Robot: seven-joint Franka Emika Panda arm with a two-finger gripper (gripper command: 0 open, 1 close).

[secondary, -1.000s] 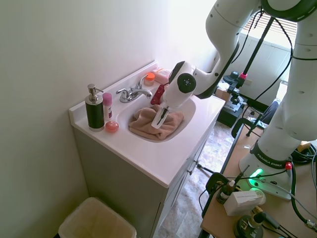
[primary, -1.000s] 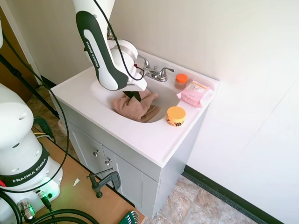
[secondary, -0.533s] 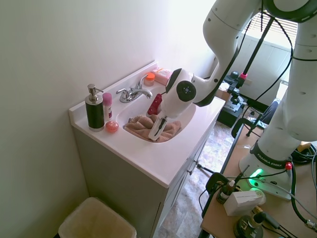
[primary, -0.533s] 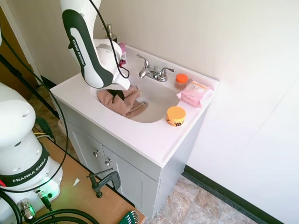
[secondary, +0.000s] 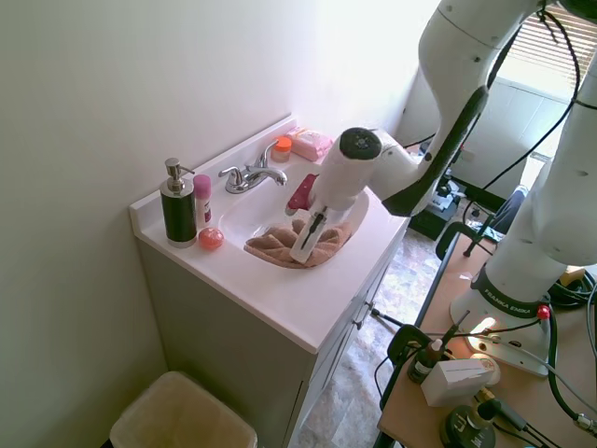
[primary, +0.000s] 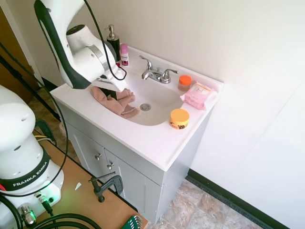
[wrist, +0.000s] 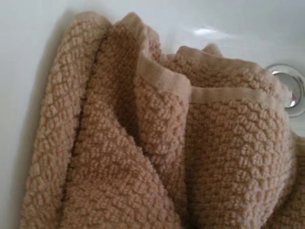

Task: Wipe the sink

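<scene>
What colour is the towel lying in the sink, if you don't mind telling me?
The towel is light brown, with a bumpy woven texture; the wrist view shows it best.

Both exterior views overlook the sink (primary: 157,102) from opposite sides; wrist close.

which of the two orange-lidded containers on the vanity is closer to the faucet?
The small jar with the orange cap, just beside the faucet at the back of the vanity. The wider orange-lidded tub sits out on the basin's front rim.
</scene>
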